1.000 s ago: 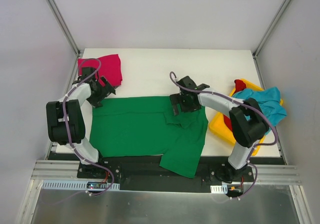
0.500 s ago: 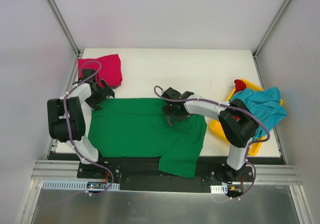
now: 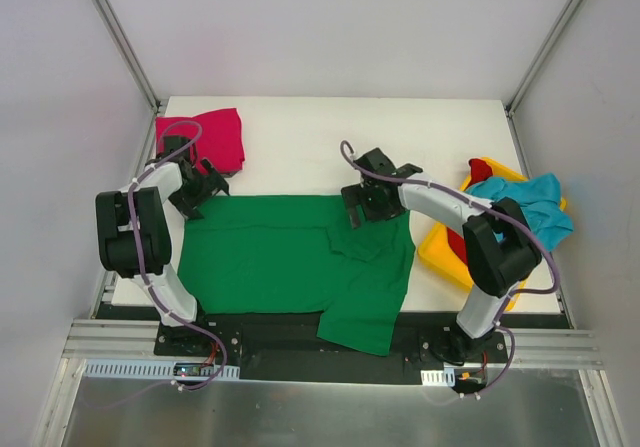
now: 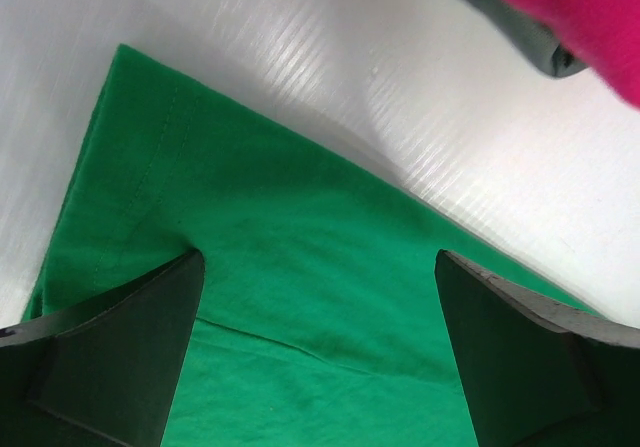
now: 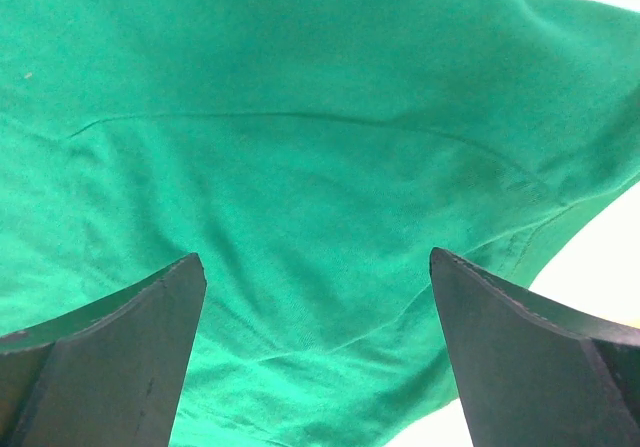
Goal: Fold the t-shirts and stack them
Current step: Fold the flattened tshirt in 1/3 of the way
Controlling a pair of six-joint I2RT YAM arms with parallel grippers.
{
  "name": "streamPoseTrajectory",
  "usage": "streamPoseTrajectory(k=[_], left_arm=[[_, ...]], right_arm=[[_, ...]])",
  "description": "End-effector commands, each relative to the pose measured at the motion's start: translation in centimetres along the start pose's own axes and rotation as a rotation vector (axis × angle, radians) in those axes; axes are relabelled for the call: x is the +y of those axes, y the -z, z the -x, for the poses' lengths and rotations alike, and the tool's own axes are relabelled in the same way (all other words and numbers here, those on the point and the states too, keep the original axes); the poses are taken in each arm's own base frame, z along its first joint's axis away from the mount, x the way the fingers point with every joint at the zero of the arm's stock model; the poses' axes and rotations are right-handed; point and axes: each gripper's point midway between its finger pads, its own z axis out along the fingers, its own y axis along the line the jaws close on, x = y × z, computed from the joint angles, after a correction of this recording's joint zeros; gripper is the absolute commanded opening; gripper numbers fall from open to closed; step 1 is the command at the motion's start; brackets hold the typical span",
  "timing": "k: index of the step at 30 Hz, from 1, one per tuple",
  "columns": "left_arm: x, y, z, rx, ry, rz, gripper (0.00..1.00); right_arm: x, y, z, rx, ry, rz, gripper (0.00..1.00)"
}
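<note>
Green tee (image 3: 290, 252) flat in front; magenta tee (image 3: 215, 137) folded far-left; teal tee (image 3: 535, 212), red tee (image 3: 481, 170) bunched right.

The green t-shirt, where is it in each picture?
Top view: the green t-shirt lies spread across the middle, toward the near edge.
Left wrist: the green t-shirt fills the lower part, one corner at upper left.
Right wrist: the green t-shirt fills almost the whole picture.
Shared landmark: the white table beside the cloth.
</note>
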Motion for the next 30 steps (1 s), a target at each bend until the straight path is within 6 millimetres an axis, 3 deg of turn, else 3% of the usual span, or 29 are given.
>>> streamPoseTrajectory(k=[1, 8, 11, 18, 24, 30], left_arm=[[-0.9, -0.5, 1.1, 0.013, -0.013, -0.021, 0.99], [-2.3, -1.4, 2.7, 0.012, -0.015, -0.041, 0.99], [-2.7, -1.9, 3.4, 0.010, -0.012, -0.044, 0.99], [-3.6, -2.3, 4.7, 0.003, -0.015, -0.049, 0.99], [-3.7, -2.2, 5.0, -0.001, -0.013, -0.044, 0.99], [-5.0, 1.2, 4.6, -0.016, -0.008, -0.111, 0.99]], right_arm=[[-0.8, -1.4, 0.8, 0.042, -0.125, 0.102, 0.96], [-4.5, -5.5, 2.1, 0.104, -0.256, 0.117, 0.96], [-6.0, -6.2, 3.2, 0.103, -0.294, 0.107, 0.96], [-7.2, -7.2, 6.0, 0.088, -0.333, 0.131, 0.96], [-7.1, -6.2, 7.7, 0.023, -0.335, 0.148, 0.96], [-6.2, -2.3, 9.1, -0.050, -0.242, 0.178, 0.96]])
